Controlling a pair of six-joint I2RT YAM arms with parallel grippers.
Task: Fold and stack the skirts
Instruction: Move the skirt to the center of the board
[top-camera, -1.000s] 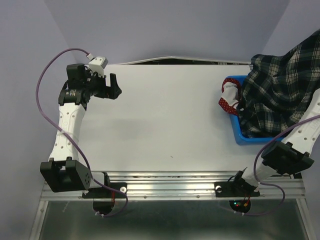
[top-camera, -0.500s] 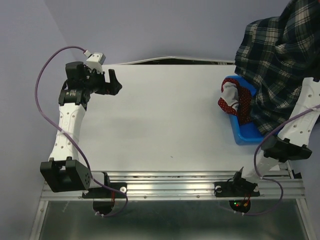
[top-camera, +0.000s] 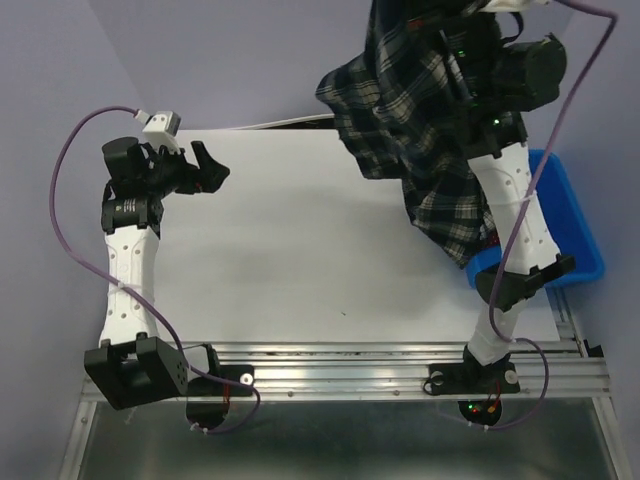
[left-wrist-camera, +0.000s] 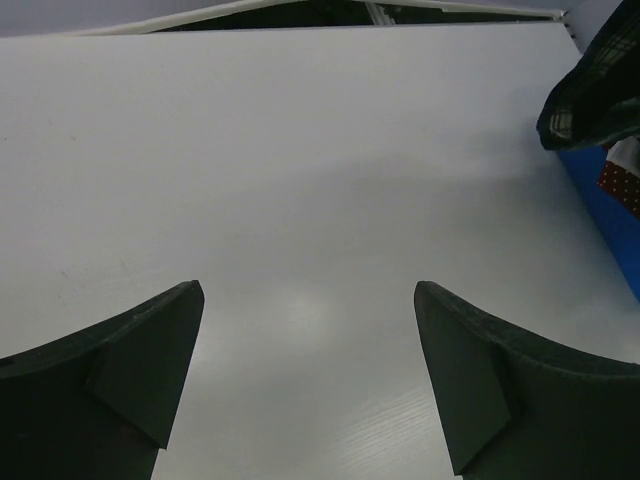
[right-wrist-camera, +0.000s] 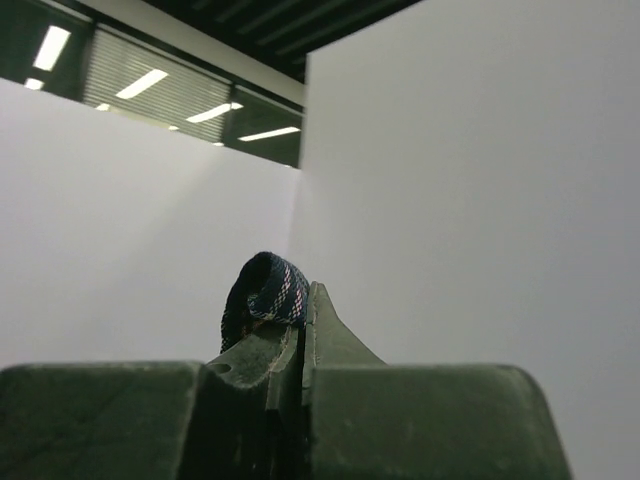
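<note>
The plaid skirt (top-camera: 410, 110) hangs in the air over the back right of the table, lifted high by my right arm. In the right wrist view my right gripper (right-wrist-camera: 310, 292) is shut on a rolled edge of the plaid skirt (right-wrist-camera: 265, 285). A hanging corner of the plaid skirt (left-wrist-camera: 590, 95) also shows in the left wrist view. A bit of the red polka-dot skirt (left-wrist-camera: 622, 182) lies in the blue bin (left-wrist-camera: 608, 215). My left gripper (top-camera: 205, 165) hovers open at the table's back left, and nothing sits between its fingers (left-wrist-camera: 150, 350).
The blue bin (top-camera: 575, 235) stands at the table's right edge, partly behind my right arm. The white table (top-camera: 300, 250) stretches between the arms. Purple cables loop beside both arms. Walls close the back and sides.
My right arm has swung up and to the left, pulling the plaid skirt out of the bin and over the table. The left arm has shifted slightly left, still open.
</note>
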